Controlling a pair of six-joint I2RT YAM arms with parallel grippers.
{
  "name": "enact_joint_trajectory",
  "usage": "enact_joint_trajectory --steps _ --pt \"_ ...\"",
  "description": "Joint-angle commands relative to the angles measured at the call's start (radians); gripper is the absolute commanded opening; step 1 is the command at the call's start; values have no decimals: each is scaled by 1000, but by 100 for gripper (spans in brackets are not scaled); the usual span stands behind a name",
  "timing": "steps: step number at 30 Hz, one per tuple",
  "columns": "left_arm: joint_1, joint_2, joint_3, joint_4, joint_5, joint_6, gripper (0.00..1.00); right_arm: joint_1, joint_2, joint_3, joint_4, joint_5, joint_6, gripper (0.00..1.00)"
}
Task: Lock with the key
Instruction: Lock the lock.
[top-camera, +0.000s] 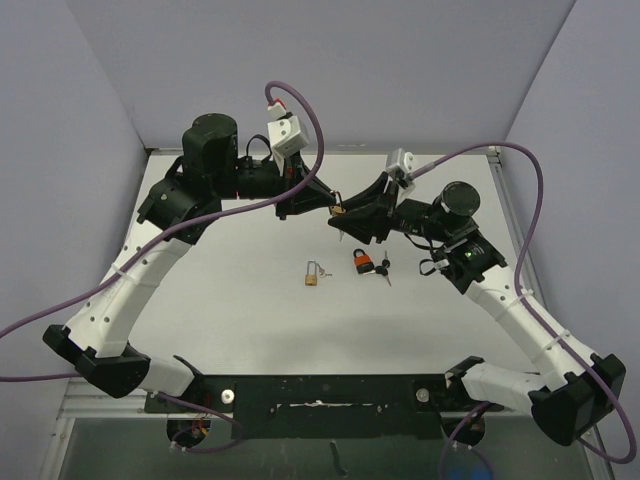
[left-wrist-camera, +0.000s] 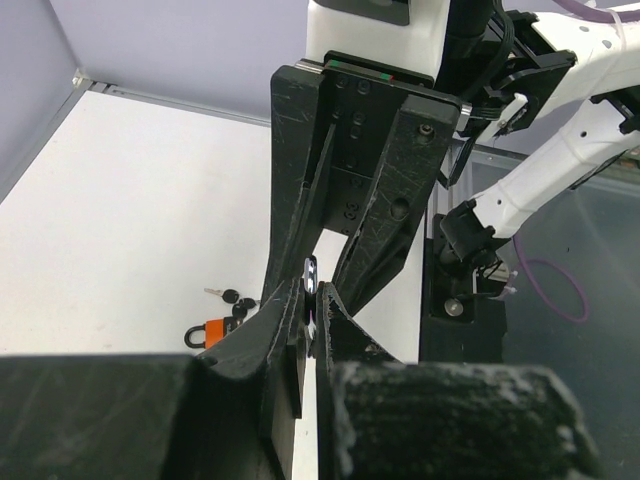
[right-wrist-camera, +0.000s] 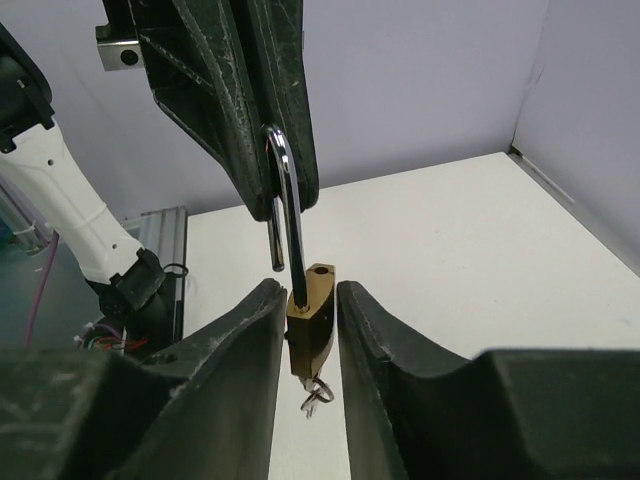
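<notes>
A brass padlock (right-wrist-camera: 312, 325) hangs in the air with its silver shackle (right-wrist-camera: 290, 210) swung open. My left gripper (left-wrist-camera: 315, 290) is shut on that shackle (left-wrist-camera: 310, 275) and comes down from above in the right wrist view. A key on a small ring (right-wrist-camera: 315, 395) sticks out of the bottom of the lock body. My right gripper (right-wrist-camera: 308, 290) is open, with one finger on each side of the brass body and only thin gaps showing. In the top view both grippers meet at the padlock (top-camera: 340, 210) above the middle of the table.
A second brass padlock (top-camera: 313, 273) lies on the white table (top-camera: 250, 300). An orange padlock (top-camera: 360, 262) with a bunch of black-headed keys (top-camera: 384, 270) lies beside it. Purple cables loop over both arms. Grey walls close off the back and sides.
</notes>
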Motion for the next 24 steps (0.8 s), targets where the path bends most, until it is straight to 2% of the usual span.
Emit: enact_joint_trajectory --steps 1,4,13,24 --pt "-5 5 36 69 -5 8 0 19 21 69 26 8 -16 20" --pt "-4 5 36 76 -13 7 0 26 31 79 13 6 -24 0" --pt "-3 9 33 84 -7 11 0 29 3 44 53 -35 -65 0" --pt "-2 0 3 61 -11 45 0 26 4 49 173 -156 5 0"
